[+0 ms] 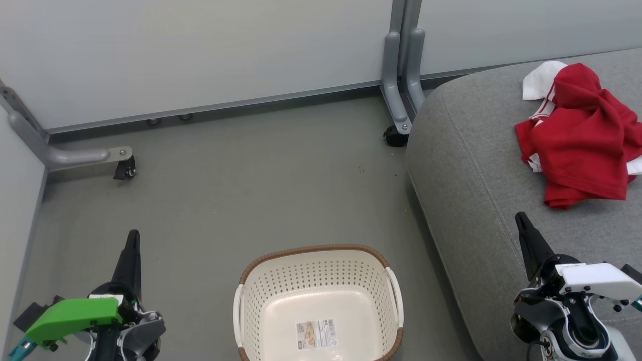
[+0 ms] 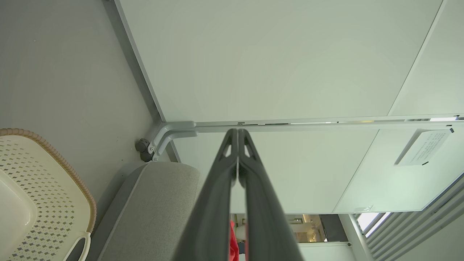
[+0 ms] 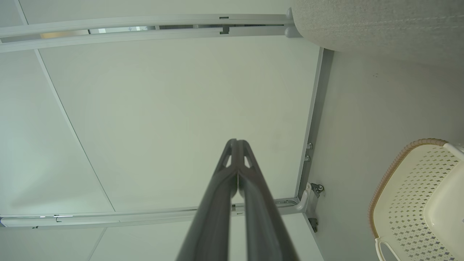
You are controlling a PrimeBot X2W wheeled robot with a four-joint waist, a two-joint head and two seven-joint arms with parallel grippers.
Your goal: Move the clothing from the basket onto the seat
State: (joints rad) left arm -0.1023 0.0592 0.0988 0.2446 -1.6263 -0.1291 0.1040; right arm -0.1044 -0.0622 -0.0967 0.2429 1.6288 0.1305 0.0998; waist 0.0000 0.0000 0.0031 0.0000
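Note:
The red clothing (image 1: 584,138) with white trim lies crumpled on the grey seat (image 1: 481,165) at the right of the head view. The cream basket (image 1: 321,281) with a brown rim stands on the floor at the bottom centre, holding nothing but its label sticker. My left gripper (image 1: 133,238) is shut and sits left of the basket, over the floor. My right gripper (image 1: 521,218) is shut and hovers over the seat's front part, below the clothing. In the left wrist view the left gripper (image 2: 237,132) has its tips pressed together, with the basket (image 2: 54,203) at the left. The right gripper (image 3: 236,142) is likewise closed, the basket (image 3: 409,181) at its right.
Pale partition panels (image 1: 200,50) stand behind on grey metal feet with castors (image 1: 124,170), another foot (image 1: 398,128) close to the seat's corner. Grey floor (image 1: 251,190) spreads between the panels, the basket and the seat.

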